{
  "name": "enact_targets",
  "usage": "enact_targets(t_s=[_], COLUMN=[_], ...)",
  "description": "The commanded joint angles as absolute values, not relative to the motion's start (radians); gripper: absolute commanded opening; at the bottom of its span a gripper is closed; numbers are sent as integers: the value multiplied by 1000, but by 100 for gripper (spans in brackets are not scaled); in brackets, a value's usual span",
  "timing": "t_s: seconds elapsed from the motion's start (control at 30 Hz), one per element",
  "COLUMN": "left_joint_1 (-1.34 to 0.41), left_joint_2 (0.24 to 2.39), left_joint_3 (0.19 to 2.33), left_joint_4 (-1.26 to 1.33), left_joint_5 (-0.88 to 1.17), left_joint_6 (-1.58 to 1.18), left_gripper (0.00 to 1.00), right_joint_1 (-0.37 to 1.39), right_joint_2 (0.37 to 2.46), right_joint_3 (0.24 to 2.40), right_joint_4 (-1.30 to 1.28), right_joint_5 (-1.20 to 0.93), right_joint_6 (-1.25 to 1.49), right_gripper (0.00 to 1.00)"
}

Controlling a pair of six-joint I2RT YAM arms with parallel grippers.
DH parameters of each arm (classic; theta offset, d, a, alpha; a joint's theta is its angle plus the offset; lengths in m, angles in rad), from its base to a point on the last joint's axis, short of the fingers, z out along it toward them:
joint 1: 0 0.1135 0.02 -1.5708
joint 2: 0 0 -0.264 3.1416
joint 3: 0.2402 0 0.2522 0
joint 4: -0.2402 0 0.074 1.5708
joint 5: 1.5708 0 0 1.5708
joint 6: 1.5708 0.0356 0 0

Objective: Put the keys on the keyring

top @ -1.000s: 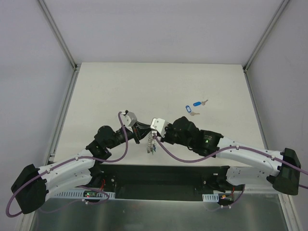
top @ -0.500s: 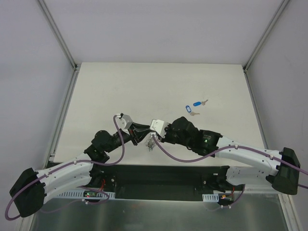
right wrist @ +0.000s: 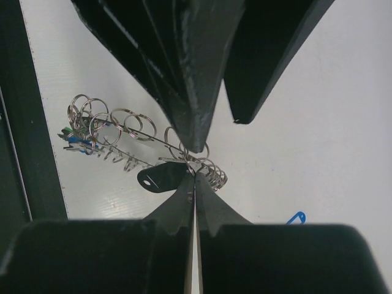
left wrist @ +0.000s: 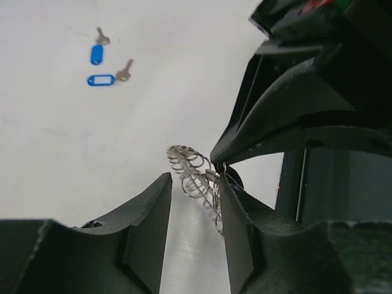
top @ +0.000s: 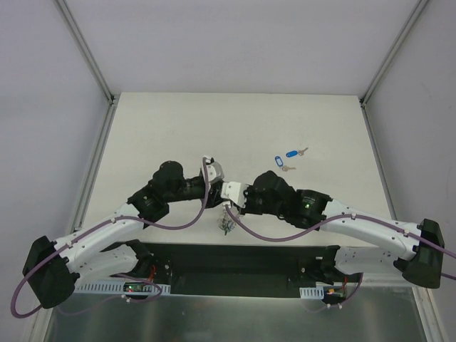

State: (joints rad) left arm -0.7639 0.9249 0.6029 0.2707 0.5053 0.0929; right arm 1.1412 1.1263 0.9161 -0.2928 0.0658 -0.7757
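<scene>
Right hand [right wrist: 195, 177] grips the grey wire-ringed metal keyring [right wrist: 122, 131], black-headed silver key [right wrist: 160, 176] just beside its grip; left hand [left wrist: 195, 202] stands open astride the ring. Two blue-tagged silver keys [left wrist: 100, 80] beyond both hands lie unthreaded.

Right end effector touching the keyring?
Touching. Right wrist view: the right end effector is shut on the keyring, its tips pinching the wire rings.
</scene>
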Motion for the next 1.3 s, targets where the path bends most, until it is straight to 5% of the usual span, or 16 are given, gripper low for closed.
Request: enact_targets(t_s=[0.0, 0.6, 0.7, 0.87, 1.27], left_joint_1=[-758, -750, -750, -752, -749], left_joint_2=[1001, 1114, 1123, 1120, 950], left_joint_3=[678, 749, 750, 753, 677], left_joint_4=[127, 77, 77, 77, 124], left_joint_5=[655, 709, 703, 701, 597], left_joint_6=[184, 201, 196, 195, 152], left_gripper=[36, 30, 27, 0, 0], right_joint_1=[1143, 1149, 1149, 1149, 1149], right_joint_2=[1127, 1138, 1137, 1135, 1057], right_joint_3=[979, 982, 983, 979, 905], right_joint_4=[-294, -296, -296, -298, -299], right_joint_5=[40, 29, 29, 38, 137], right_joint_6=[-801, -801, -802, -799, -770], right_gripper=[1, 1, 1, 1, 1])
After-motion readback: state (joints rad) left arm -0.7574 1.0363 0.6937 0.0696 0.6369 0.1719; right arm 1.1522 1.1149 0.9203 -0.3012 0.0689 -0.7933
